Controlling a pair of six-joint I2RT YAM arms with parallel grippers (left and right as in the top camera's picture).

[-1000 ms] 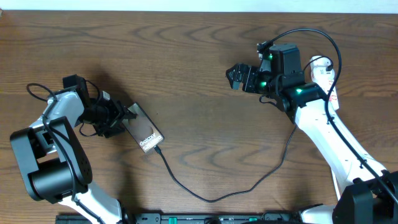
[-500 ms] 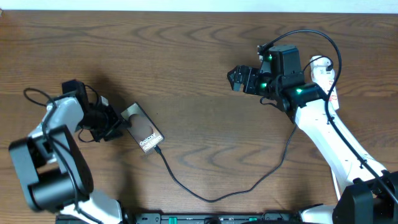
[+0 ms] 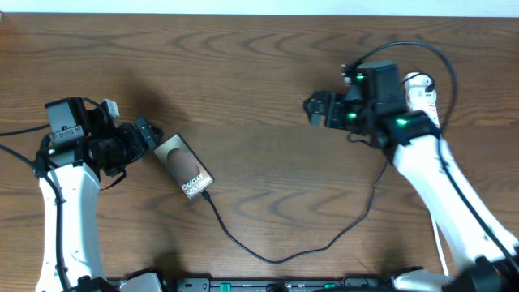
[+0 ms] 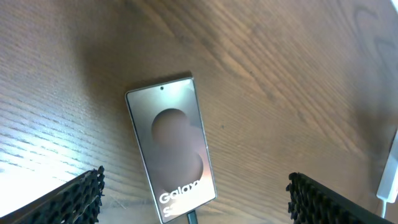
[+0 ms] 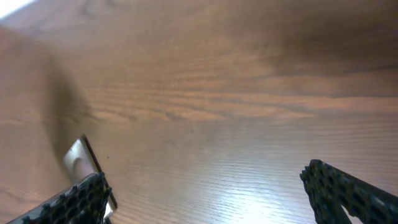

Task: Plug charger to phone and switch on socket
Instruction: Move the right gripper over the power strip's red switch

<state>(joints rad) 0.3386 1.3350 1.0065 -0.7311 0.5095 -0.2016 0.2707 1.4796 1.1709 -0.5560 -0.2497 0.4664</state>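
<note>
The phone (image 3: 184, 166) lies screen up on the wooden table, left of centre, with white "Galaxy" lettering. The charger (image 3: 276, 259) is a thin black cable that runs from the phone's lower end in a loop to the right. Its plug tip (image 4: 191, 218) meets the phone's bottom edge. My left gripper (image 3: 150, 134) is open and empty, just up and left of the phone and apart from it. In the left wrist view the phone (image 4: 171, 146) lies between the open fingers (image 4: 196, 180). My right gripper (image 3: 315, 107) is open and empty over bare table. The socket (image 3: 420, 96) is mostly in view beside my right arm.
The right wrist view shows bare wood between the open fingers (image 5: 205, 180), with a corner of the phone (image 5: 78, 158) at the left. A white piece (image 4: 388, 180) shows at the right edge of the left wrist view. The table's far edge runs along the top.
My left gripper has drawn back to the left, off the phone's top end, and the left arm has swung outward. The right arm has shifted slightly right. The phone and cable have stayed put.
</note>
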